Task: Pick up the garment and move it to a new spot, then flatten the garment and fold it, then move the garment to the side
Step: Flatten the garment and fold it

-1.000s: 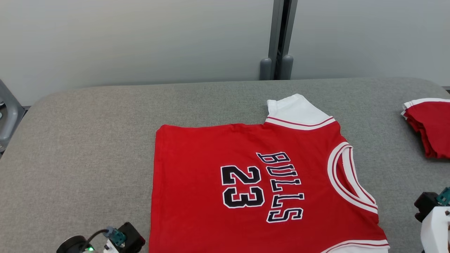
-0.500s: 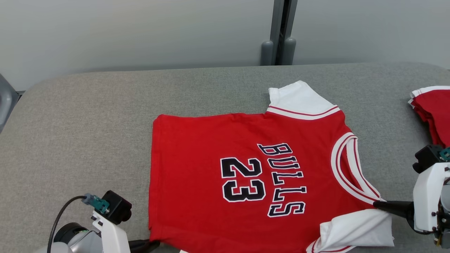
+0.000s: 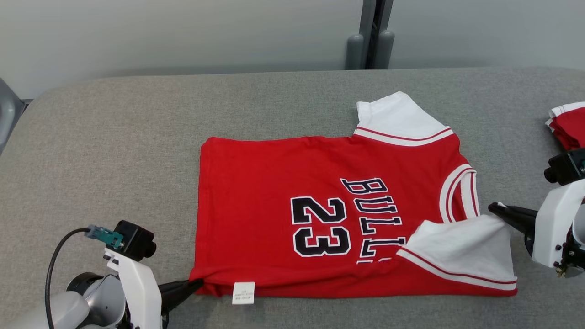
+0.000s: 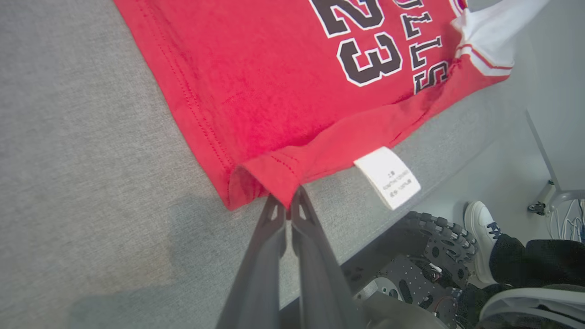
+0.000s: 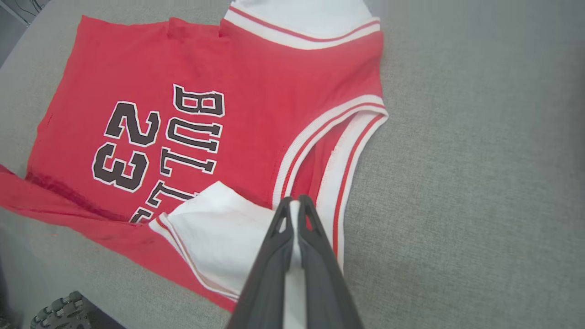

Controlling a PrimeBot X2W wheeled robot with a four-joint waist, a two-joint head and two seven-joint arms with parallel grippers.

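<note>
The red jersey (image 3: 283,183) is lying flat in the middle of the grey padded table (image 3: 114,151), with its collar pointing to the robot's right and its hem to the left. On the chest, black letters with a white outline are showing the word "BULLS" and, beside it, the number "23". In the head view the last letters of the word are being covered by the near white sleeve (image 3: 461,249), which is lying folded over onto the chest. The left claw (image 3: 195,283) is pressed together and is pinching the near hem corner of the jersey, where the red cloth is bunching a little around its tips. The right claw (image 3: 496,209) is also pressed together and is pinching the edge of that sleeve, just beside the white and red striped collar. Along the near edge a narrow strip of the jersey is lying turned over, and a small white label (image 3: 243,293) is hanging out from it; its print is too small for reading. The other white sleeve (image 3: 397,116) is lying flat at the far side. At the right end of the table a pile of red clothes (image 3: 571,128) is resting, well apart from the jersey. In the left wrist view a person's white shoe (image 4: 477,227) is standing on the floor beside the table.
</note>
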